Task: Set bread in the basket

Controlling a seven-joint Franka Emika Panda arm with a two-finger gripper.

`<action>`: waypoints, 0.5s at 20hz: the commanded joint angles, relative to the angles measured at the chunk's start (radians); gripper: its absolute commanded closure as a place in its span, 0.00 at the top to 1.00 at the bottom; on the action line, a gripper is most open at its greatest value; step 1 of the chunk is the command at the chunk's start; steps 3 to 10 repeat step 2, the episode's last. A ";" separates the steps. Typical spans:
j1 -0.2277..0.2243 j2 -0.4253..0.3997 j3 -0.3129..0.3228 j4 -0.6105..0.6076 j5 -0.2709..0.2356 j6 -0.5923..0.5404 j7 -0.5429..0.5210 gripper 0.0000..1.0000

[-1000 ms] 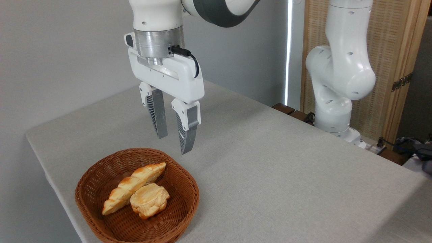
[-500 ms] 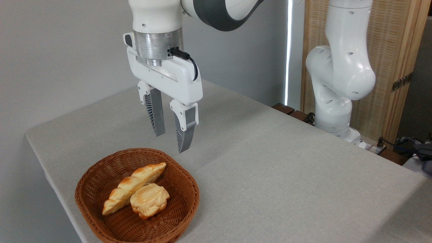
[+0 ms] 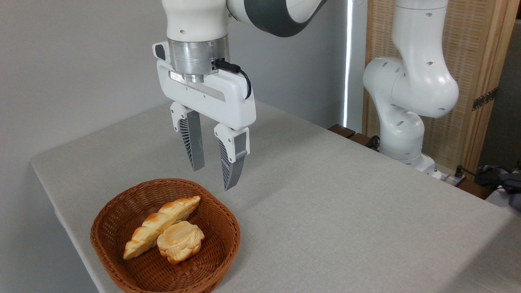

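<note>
- The basket (image 3: 122,211) sits on the near left part of the table (image 3: 325,211), close to the table's near edge.
- The bread (image 3: 160,221) lies inside the basket. It runs on a slant from the near left up to the far right.
- A round bun (image 3: 180,241) lies in the basket too, on the right side of the bread. The two touch.
- The gripper (image 3: 214,176) hangs in the air above the far right rim of the basket. Its fingers (image 3: 192,142) point down and are spread apart, with nothing between them.
- The gripper touches neither the bread nor the basket.
- I think the bread is already where it should be, so the job looks done.
- The good thing to do now is to lift the arm (image 3: 407,81) straight up and away from the basket.
- It should go slowly, so a finger does not bump the rim and tip the basket.
</note>
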 commanded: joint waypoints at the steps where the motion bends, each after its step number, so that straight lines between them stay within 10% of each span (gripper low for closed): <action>1: 0.098 -0.003 -0.090 0.010 -0.032 -0.014 0.022 1.00; 10: 0.098 -0.003 -0.089 0.010 -0.039 -0.014 0.023 1.00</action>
